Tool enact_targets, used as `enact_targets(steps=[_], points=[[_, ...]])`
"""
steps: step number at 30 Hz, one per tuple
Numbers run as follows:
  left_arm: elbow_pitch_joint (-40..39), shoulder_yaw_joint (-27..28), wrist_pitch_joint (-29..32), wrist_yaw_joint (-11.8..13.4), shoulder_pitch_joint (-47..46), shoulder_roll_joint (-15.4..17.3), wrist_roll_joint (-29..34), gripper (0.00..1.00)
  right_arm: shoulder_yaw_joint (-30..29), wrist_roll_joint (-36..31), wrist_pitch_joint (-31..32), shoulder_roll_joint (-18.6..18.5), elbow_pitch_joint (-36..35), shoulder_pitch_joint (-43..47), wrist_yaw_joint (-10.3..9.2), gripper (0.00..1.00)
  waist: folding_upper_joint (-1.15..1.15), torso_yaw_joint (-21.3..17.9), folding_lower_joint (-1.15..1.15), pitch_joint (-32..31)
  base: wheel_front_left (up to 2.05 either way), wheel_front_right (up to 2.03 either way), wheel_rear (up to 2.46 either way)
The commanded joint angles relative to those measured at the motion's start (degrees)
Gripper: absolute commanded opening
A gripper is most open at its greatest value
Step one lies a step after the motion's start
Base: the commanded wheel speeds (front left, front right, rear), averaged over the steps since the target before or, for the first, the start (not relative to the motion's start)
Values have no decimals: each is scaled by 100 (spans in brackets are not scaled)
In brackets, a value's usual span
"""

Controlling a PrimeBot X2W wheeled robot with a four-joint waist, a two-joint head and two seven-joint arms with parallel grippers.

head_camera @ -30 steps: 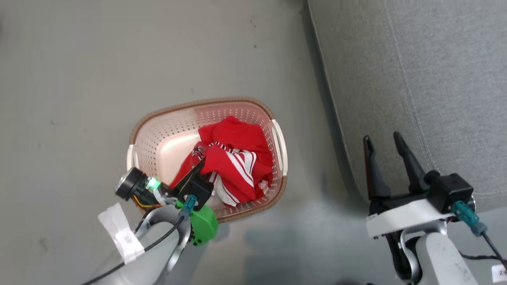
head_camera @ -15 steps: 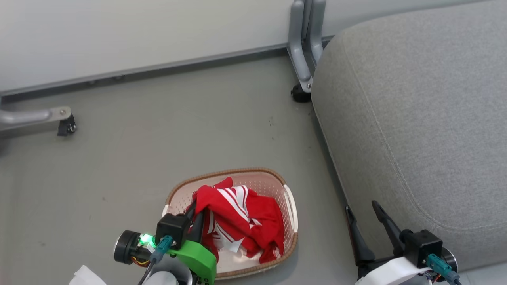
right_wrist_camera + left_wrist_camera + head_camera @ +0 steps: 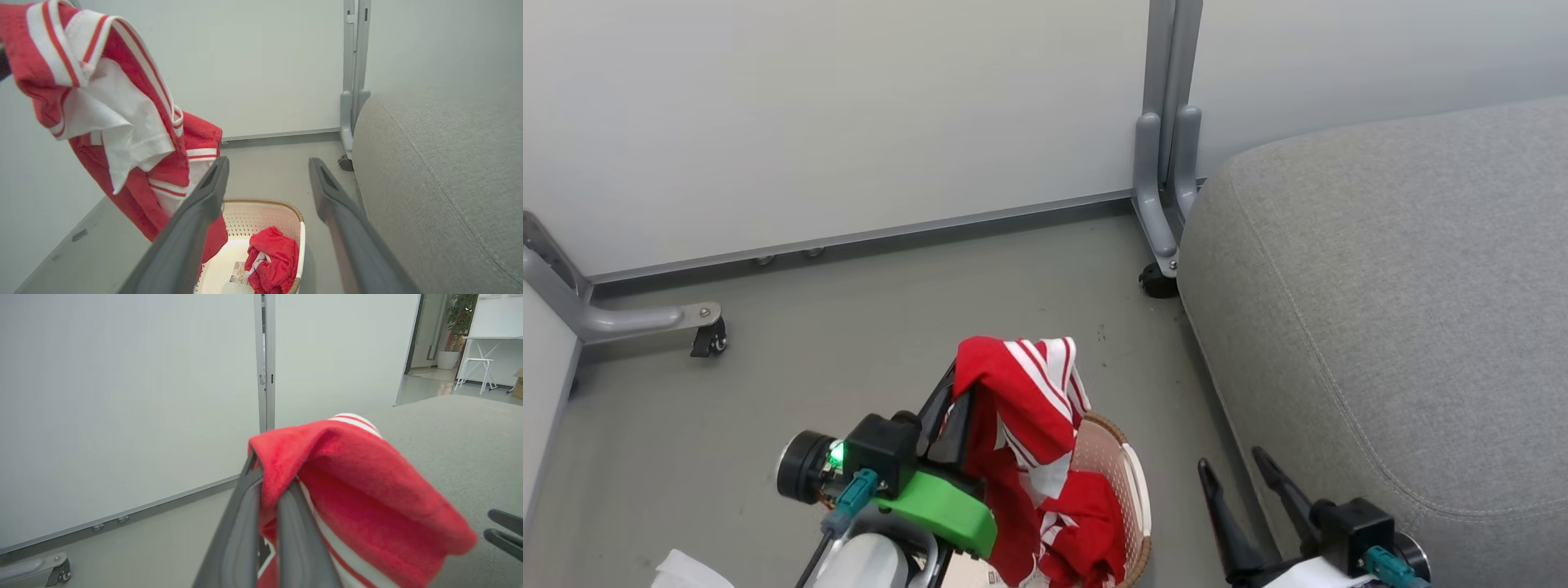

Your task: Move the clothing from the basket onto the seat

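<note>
My left gripper (image 3: 952, 396) is shut on a red garment with white stripes (image 3: 1029, 392) and holds it up above the basket (image 3: 1131, 478). The cloth drapes over the closed fingers (image 3: 245, 514) and hangs down to the right as a red fold (image 3: 367, 477). In the right wrist view this garment (image 3: 102, 102) dangles at the upper left. A second red piece (image 3: 273, 253) lies in the cream basket (image 3: 261, 212). My right gripper (image 3: 1232, 461) stands open and empty (image 3: 269, 163) beside the grey seat (image 3: 1380, 286), whose rounded edge (image 3: 441, 183) is on the right.
A white partition wall stands behind, with a grey metal post (image 3: 1168, 204) on a castor foot close to the seat's corner. Another castor foot (image 3: 707, 335) sits at the left. Grey floor (image 3: 890, 310) lies between wall and basket. A paper tag (image 3: 239, 273) lies in the basket.
The head camera has tilted up, so the whole picture has shifted. My left gripper has lifted the striped garment out of the basket. The right gripper stays open.
</note>
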Motion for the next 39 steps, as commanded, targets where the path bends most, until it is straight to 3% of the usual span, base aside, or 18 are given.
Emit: enact_targets(steps=[1, 10, 20, 28, 29, 30, 31, 32, 39], points=[[-82, -1, -3, -73, -96, -54, 29, 0, 163, -12, -3, -21, 11, 3, -8, 100, 0, -1, 1, -12, 0, 0, 0], [-359, -310, -3, -363, -299, -220, 163, 0, 912, 322, -4, -20, 124, -337, -8, 100, 0, 0, 1, 23, 0, 0, 0], [-580, -697, 84, -597, -333, -323, -29, 0, 1145, 510, -3, -107, 289, -626, -8, 100, 0, 58, 1, 6, 0, 0, 0], [-768, -863, 194, -607, -320, -283, -8, 0, 1063, 552, -3, -107, 387, -683, -8, 100, 0, 112, 1, -4, 0, 0, 0], [-786, -873, 214, -609, -318, -265, -5, 0, 1068, 557, -3, -104, 387, -689, -8, 93, 0, 119, 1, -1, 0, 0, 0], [-805, -878, 219, -606, -320, -254, -1, 0, 1090, 558, -3, -103, 376, -695, -8, 49, 0, 123, 1, 4, 0, 0, 0], [-822, -881, 224, -592, -322, -239, 5, 0, 1162, 584, -3, -110, 382, -692, -8, 21, 0, 129, 1, 10, 0, 0, 0], [-830, -884, 227, -583, -322, -224, 12, 0, 1249, 605, -3, -139, 407, -690, -8, 0, 0, 133, 1, 14, 0, 0, 0], [-765, -887, 256, -485, -335, -139, 57, 0, 1501, 797, -3, -264, 433, -725, -8, 0, 0, 129, 1, 62, 0, 0, 0]])
